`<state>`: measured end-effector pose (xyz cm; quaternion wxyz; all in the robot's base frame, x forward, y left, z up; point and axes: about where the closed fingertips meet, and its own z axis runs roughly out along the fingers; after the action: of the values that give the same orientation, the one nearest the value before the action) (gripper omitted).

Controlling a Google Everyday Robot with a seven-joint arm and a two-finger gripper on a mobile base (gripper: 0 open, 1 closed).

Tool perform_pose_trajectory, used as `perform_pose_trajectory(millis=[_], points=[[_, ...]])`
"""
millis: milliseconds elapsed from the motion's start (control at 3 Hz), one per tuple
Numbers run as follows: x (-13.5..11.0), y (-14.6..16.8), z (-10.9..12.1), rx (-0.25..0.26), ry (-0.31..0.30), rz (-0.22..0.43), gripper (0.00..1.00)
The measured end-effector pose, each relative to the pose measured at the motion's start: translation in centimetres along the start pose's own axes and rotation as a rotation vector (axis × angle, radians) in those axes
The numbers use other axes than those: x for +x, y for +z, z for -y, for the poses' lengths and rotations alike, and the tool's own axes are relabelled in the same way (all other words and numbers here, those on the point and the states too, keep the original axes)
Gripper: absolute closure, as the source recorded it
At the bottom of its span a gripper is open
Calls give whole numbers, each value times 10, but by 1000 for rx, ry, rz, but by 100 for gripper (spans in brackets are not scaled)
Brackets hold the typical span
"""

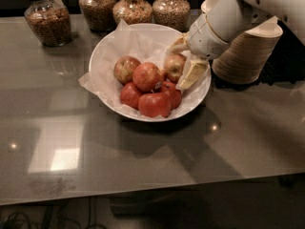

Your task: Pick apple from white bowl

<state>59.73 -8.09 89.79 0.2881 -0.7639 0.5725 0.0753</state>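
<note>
The white bowl (pixel 199 98), lined with crinkled white paper, stands at the back middle of the dark glossy table. The pale yellowish apple (pixel 172 65) with a pink blush rests at the bowl's right side, against the redder apples. My gripper (pixel 176 68) reaches in from the upper right on a white arm. Its cream fingers (pixel 191 73) stand one on each side of the pale apple, open around it. The apple still rests in the bowl.
Four red-orange apples (pixel 147 76) and a duller brownish apple (pixel 126 68) fill the bowl's middle. A stack of beige disposable bowls (pixel 246 56) stands right of the bowl, under my arm. Several glass jars (pixel 47 22) of grains line the back edge.
</note>
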Motion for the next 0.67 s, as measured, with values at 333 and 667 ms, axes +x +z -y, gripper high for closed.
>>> perform_pose_trajectory(millis=[333, 667], points=[[5, 2, 0, -2, 10, -5, 36], [11, 4, -1, -2, 22, -11, 36]])
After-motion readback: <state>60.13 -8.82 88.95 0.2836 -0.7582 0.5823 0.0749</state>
